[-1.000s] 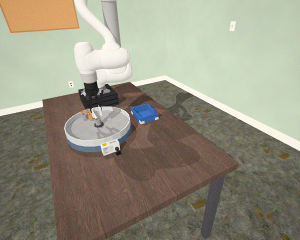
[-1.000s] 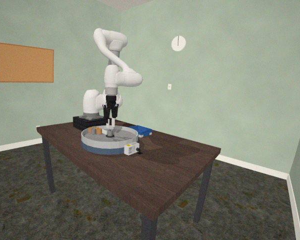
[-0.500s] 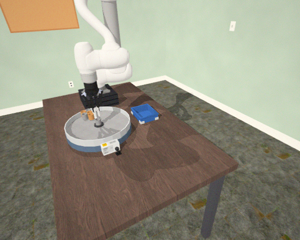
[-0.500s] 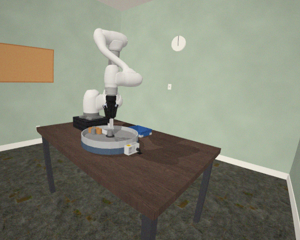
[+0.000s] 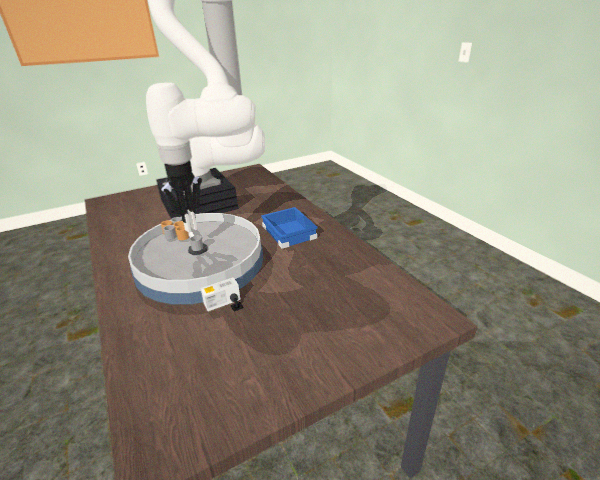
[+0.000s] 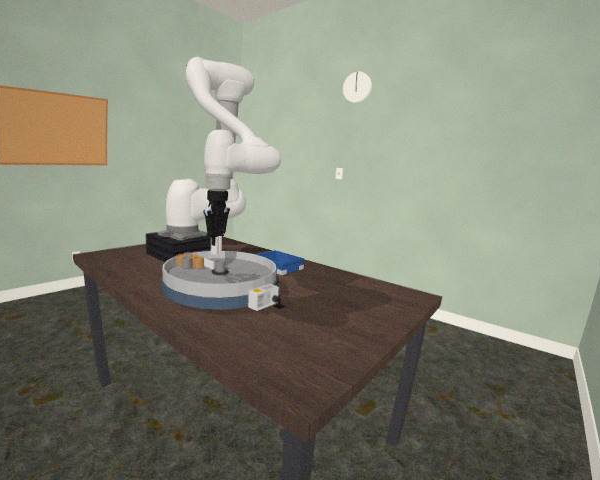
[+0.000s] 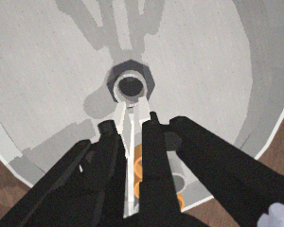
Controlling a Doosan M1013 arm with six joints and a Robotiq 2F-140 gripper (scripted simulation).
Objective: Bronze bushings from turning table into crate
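My gripper (image 5: 190,226) (image 6: 216,245) (image 7: 134,112) is nearly closed with nothing between its white fingertips, low over the turning table (image 5: 168,285) (image 6: 207,287) (image 7: 47,71). Just past the tips, a grey hollow cylinder (image 5: 197,242) (image 6: 219,265) (image 7: 131,89) stands upright at the dark centre; I cannot tell if it is a bushing. Three bronze bushings, one nearest the fingers (image 5: 182,234) (image 6: 199,262) (image 7: 138,167), cluster near the rim with steel bushings, one in front (image 5: 170,233) (image 6: 187,261). In the wrist view my fingers partly hide them. The blue crate (image 5: 297,237) (image 6: 291,266) shows nothing inside in the top view.
A white labelled box (image 5: 220,295) (image 6: 262,298) with a small black knob sits against the turning table's front. The black robot base (image 5: 222,200) (image 6: 160,247) stands behind the turning table. The turning table has a raised rim. The crate is to its right on the wooden table (image 5: 290,392) (image 6: 290,351).
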